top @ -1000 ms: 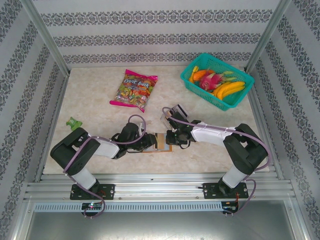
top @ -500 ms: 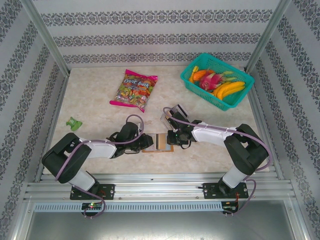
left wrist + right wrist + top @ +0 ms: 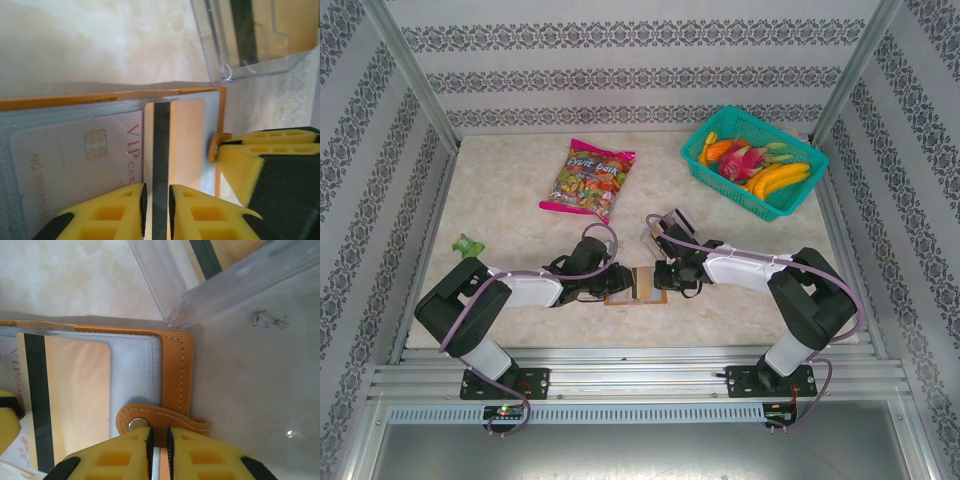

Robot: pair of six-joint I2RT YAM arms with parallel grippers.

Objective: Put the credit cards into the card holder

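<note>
Reaching low to frame centre, left gripper (image 3: pixel 156 200) is part open over tan black-striped plastic card (image 3: pixel 186 140); right gripper (image 3: pixel 157 440) pinches orange-brown leather wallet's (image 3: pixel 175 365) snap tab (image 3: pixel 170 420). Three cards, one wallet.

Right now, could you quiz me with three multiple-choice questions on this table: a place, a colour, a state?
1. Where does the teal plastic basket of fruit stand? A far right corner; B near left corner; C between the arms.
2. What colour is the stripe on the tan plastic card under the left gripper? A red; B black; C white.
3. The orange-brown leather card holder is: A snapped shut; B standing upright; C lying open.
Answers: A, the top view shows it far right; B, a black band crosses it; C, its inside shows.
</note>
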